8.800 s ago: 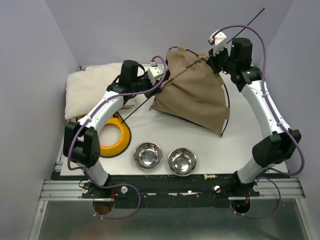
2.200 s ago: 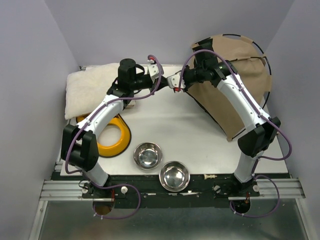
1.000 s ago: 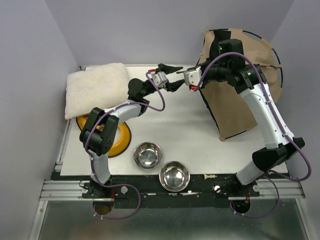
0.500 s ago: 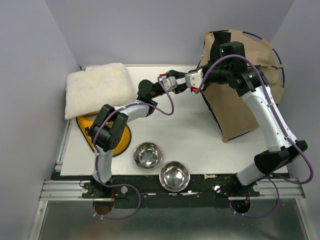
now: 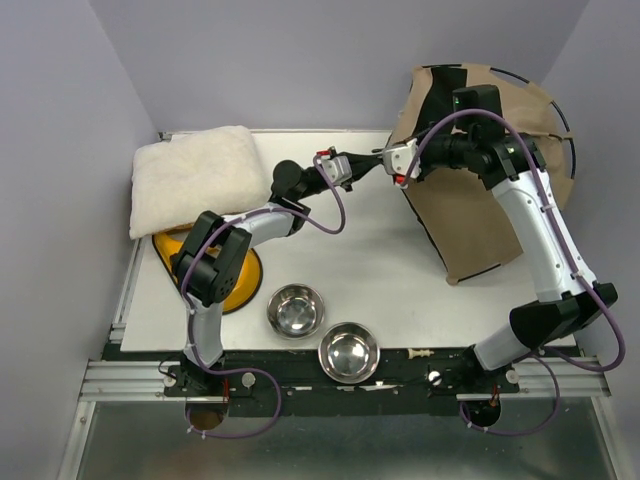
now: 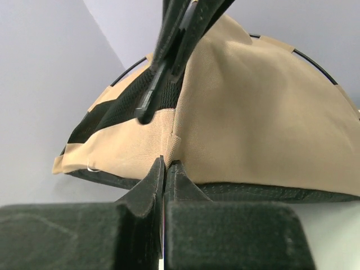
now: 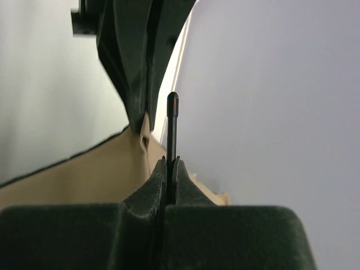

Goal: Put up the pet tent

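The pet tent is a tan fabric dome with black trim and thin black poles, raised at the back right. My left gripper reaches right to its near corner. In the left wrist view that gripper is shut on a pinched corner of the tan fabric. My right gripper meets it tip to tip. In the right wrist view the right gripper is shut on a thin black pole, whose end sticks up past the jaws. The left fingers hold the fabric corner just beyond.
A cream fluffy cushion lies at the back left, with a yellow ring-shaped object in front of it. Two steel bowls sit near the front edge. Grey walls close in on three sides.
The left jaws have gone from open to shut on the tent's fabric corner. The right gripper and tent have shifted slightly right.
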{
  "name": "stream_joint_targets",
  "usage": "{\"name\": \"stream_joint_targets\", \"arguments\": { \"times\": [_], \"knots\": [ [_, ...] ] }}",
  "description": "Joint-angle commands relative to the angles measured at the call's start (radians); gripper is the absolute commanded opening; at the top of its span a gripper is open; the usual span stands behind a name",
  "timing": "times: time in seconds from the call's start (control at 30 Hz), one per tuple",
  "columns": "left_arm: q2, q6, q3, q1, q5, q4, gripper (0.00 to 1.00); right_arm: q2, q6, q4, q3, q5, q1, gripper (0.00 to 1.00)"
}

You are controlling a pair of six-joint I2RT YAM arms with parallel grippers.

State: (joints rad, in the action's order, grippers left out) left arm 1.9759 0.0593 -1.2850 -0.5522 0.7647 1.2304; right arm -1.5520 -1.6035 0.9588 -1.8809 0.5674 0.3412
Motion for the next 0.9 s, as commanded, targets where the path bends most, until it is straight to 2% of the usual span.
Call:
{"name": "stream_joint_targets", "arguments": {
  "times": [0.0, 0.2, 0.87],
  "knots": [
    [-0.043, 0.005, 0.032, 0.052, 0.036, -0.023, 0.0, 0.012, -0.102, 0.083, 0.032, -0.138, -0.083, 0.01],
    [-0.048, -0.009, 0.036, 0.057, 0.051, -0.017, 0.0, 0.013, -0.136, 0.066, 0.071, -0.161, -0.126, 0.01],
    [-0.057, -0.046, 0.009, 0.041, 0.071, 0.001, 0.0, -0.037, -0.131, 0.003, 0.109, -0.136, -0.079, 0.01]
  ]
}}
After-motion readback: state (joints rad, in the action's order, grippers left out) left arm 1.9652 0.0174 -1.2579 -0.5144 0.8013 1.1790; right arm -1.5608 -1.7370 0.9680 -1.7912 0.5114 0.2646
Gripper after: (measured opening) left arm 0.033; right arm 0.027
